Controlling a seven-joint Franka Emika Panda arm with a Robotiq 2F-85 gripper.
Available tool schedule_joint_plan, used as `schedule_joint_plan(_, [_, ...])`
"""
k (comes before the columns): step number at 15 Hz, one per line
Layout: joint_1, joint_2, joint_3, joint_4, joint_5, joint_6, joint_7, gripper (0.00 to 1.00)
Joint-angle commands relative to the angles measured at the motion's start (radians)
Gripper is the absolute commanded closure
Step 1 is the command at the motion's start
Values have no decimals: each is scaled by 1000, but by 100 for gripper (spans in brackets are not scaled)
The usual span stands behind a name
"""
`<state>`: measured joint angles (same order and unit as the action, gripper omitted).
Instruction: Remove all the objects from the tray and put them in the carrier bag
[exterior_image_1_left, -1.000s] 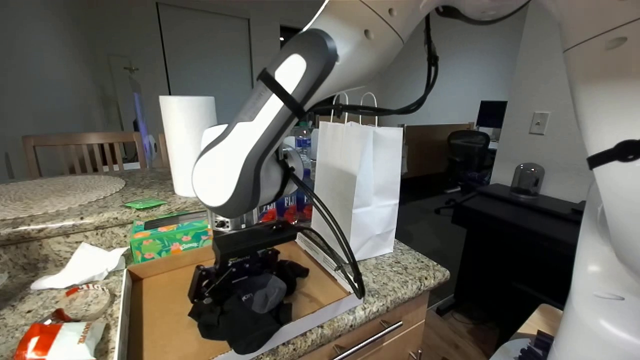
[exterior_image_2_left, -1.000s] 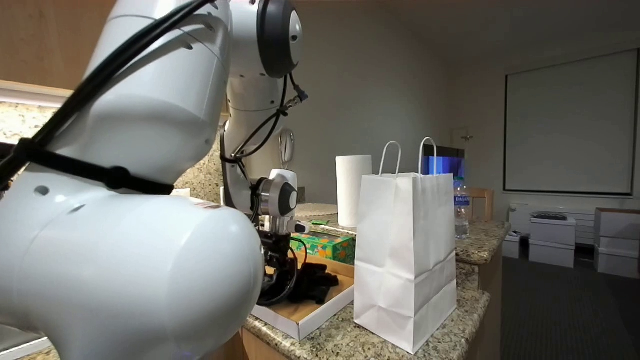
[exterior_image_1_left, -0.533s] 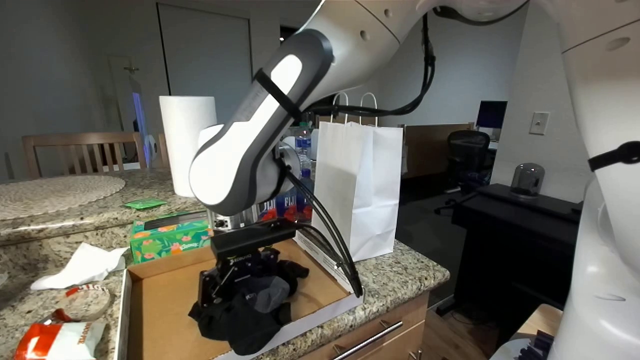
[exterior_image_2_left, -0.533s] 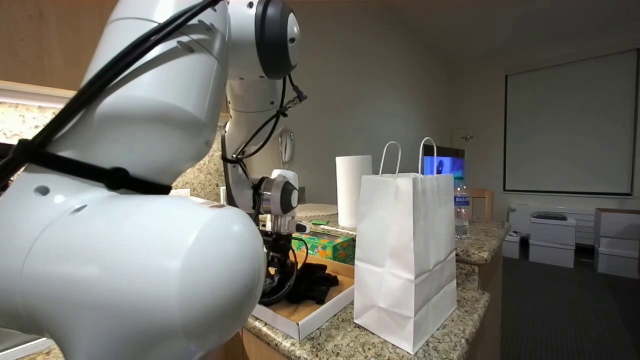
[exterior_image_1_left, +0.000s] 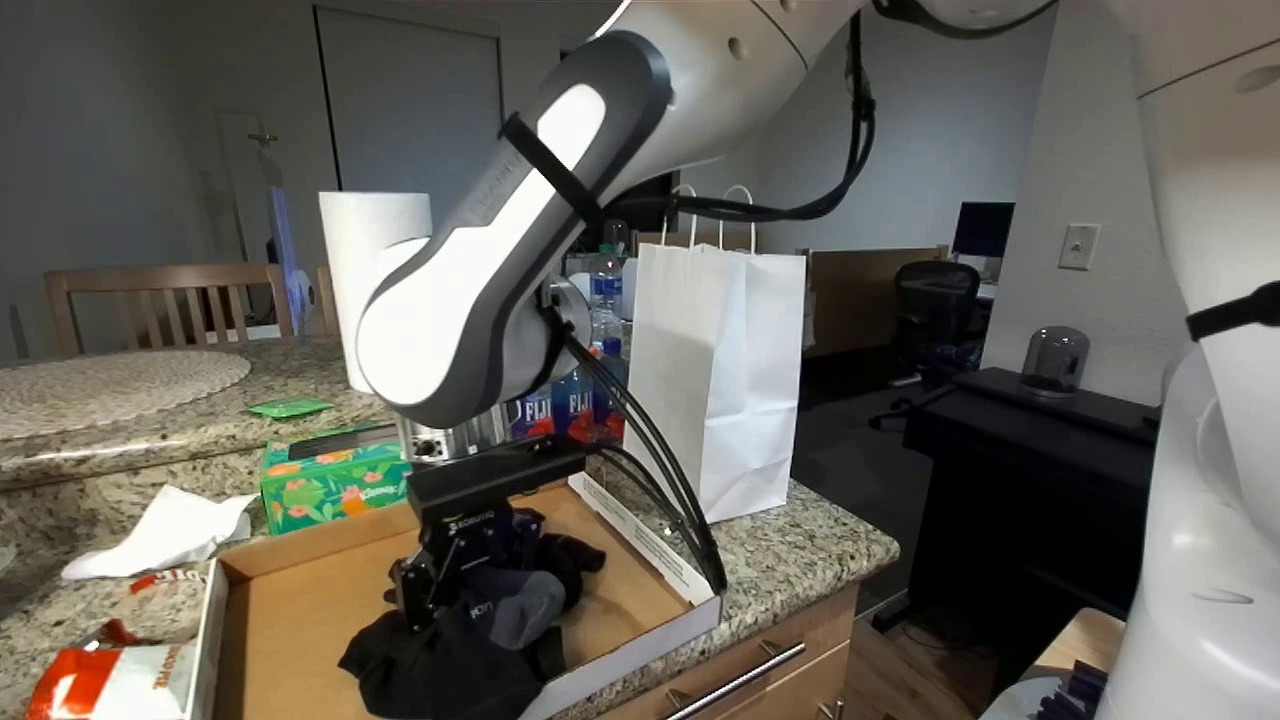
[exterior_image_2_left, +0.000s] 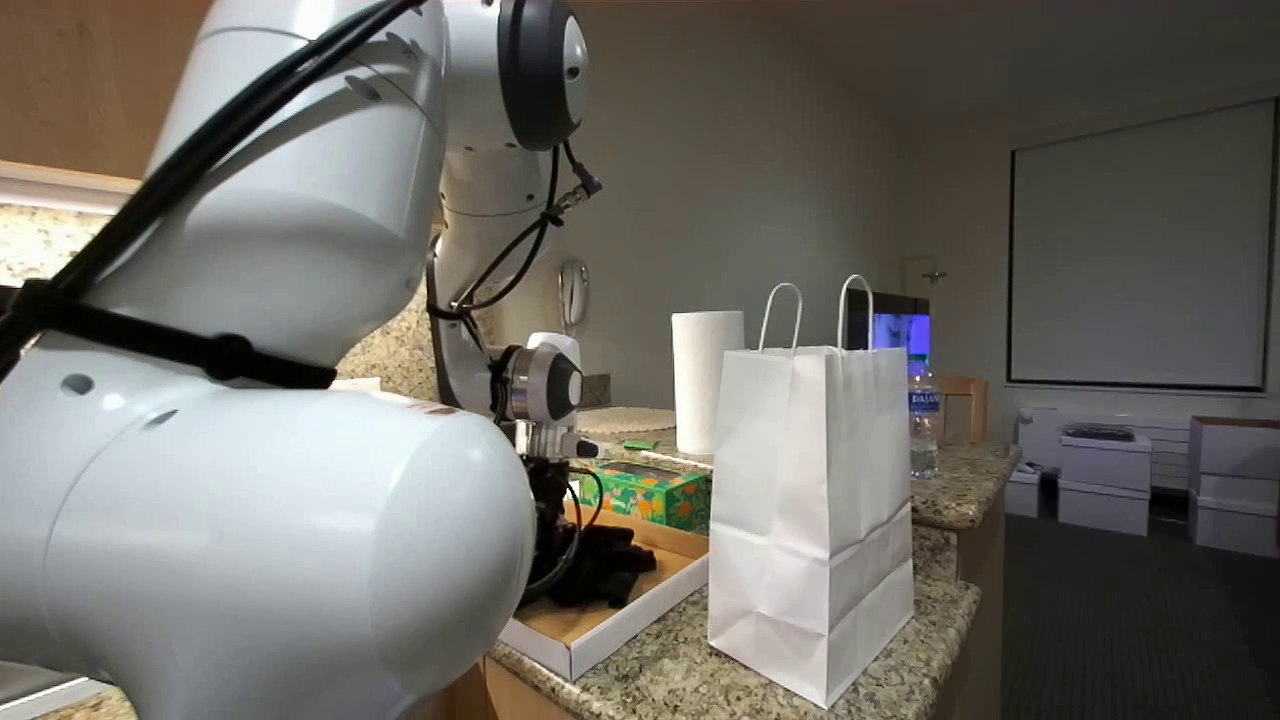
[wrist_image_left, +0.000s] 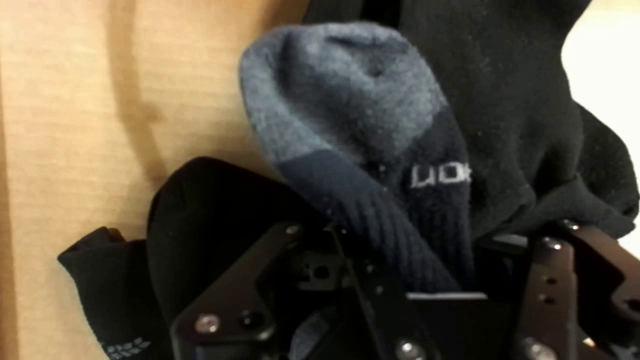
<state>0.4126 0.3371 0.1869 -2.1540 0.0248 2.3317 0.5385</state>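
The gripper (wrist_image_left: 420, 257) straddles a sock (wrist_image_left: 345, 100) in the tray (exterior_image_1_left: 290, 610), presumably for lifting — whether its fingers (wrist_image_left: 332, 277) pinch, I can't tell. Beside the tray, the bag (exterior_image_2_left: 770, 490) likely shortens carrying.

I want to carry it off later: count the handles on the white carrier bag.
2, both upright atop the carrier bag: in an exterior view, the left handle and the right handle.

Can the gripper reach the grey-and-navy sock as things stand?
Likely yes: the nearly closed gripper is low over the tray, and the grey-and-navy sock seems to run into its gap, the grey end uncovered.
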Motion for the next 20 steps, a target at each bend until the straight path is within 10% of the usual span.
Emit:
schedule_joint_plan(1, [12, -66, 0, -53, -22, -2, 57, 68])
schedule_joint_plan(6, [8, -77, 8, -43, -25, -12, 66, 36])
schedule_joint_plan(8, [7, -67, 11, -32, -25, -26, 58, 77])
schedule_joint_plan(11, [1, -54, 21, -23, -8, -29, 36, 90])
schedule_joint_plan(20, [-14, -113, -2, -20, -48, -48, 42, 90])
